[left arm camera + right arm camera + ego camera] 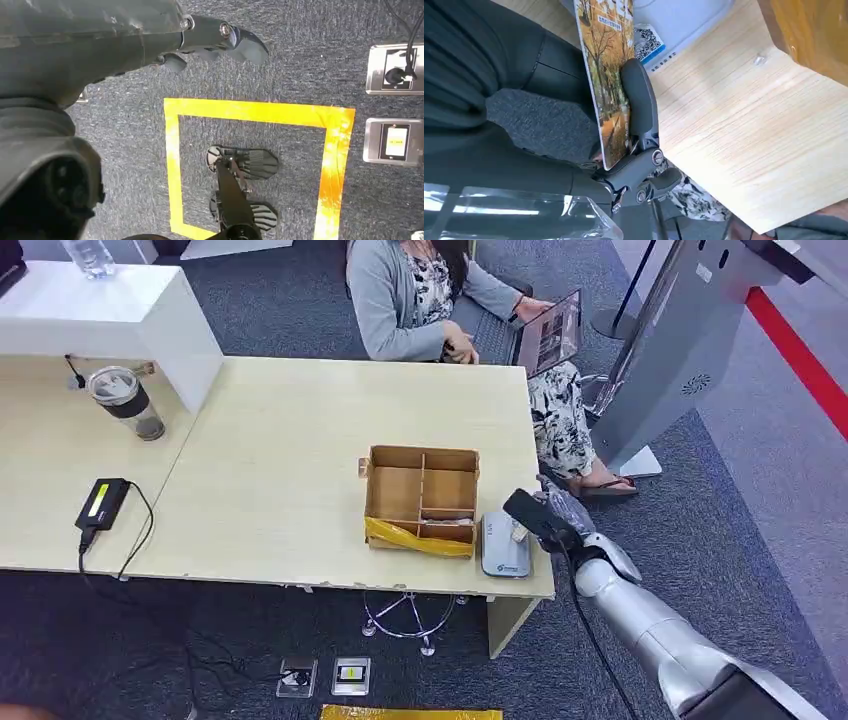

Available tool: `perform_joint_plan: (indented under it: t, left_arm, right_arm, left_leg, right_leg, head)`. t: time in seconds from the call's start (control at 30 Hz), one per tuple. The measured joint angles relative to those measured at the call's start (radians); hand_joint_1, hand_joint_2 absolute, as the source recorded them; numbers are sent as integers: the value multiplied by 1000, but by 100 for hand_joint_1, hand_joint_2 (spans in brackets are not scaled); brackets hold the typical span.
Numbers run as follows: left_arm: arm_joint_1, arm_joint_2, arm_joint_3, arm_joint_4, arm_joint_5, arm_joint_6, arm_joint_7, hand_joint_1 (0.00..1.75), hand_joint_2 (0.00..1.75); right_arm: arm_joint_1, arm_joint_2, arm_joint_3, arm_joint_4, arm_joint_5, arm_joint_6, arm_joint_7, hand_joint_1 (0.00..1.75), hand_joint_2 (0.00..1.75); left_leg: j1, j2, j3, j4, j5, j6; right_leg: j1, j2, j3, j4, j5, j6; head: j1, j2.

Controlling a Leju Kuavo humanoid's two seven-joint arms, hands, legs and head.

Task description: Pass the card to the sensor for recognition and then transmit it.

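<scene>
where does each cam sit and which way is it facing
Head view: high on the body, looking down at the table; right arm and right hand by the sensor.
Left wrist view: behind the left hand, facing the floor.
Right wrist view: behind the right hand, which pinches the card.
Head and right wrist views share table, sensor and box.

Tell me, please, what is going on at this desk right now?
The humanoid robot's right hand holds a card printed with an autumn tree scene, at the desk's corner, right beside the grey card sensor lying on the table. The sensor sits next to a cardboard box with dividers. The left hand hangs over the carpet, holding nothing. A person sits behind the table working on a laptop.
</scene>
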State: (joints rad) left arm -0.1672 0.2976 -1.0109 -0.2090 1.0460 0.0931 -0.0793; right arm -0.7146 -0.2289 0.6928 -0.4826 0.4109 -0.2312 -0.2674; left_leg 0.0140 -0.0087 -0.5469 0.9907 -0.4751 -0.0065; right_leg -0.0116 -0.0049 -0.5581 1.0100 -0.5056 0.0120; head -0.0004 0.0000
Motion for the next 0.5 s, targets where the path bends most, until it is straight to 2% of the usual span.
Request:
perform_joint_plan:
  t: [0.27,0.5]
  left_arm:
    - [0,0,0,0,-6,2,0,0,0]
    - [0,0,0,2,-14,2,-2,0,0]
  right_arm:
    - [-6,-1,-29,11,-8,-12,-9,175,175]
    - [-82,-9,-53,12,1,-8,-5,175,175]
  left_leg:
    - [0,0,0,0,0,0]
    - [0,0,0,0,0,0]
  right_leg:
    - [0,0,0,0,0,0]
    - [0,0,0,0,0,0]
  head:
    - [0,0]
    - [0,0]
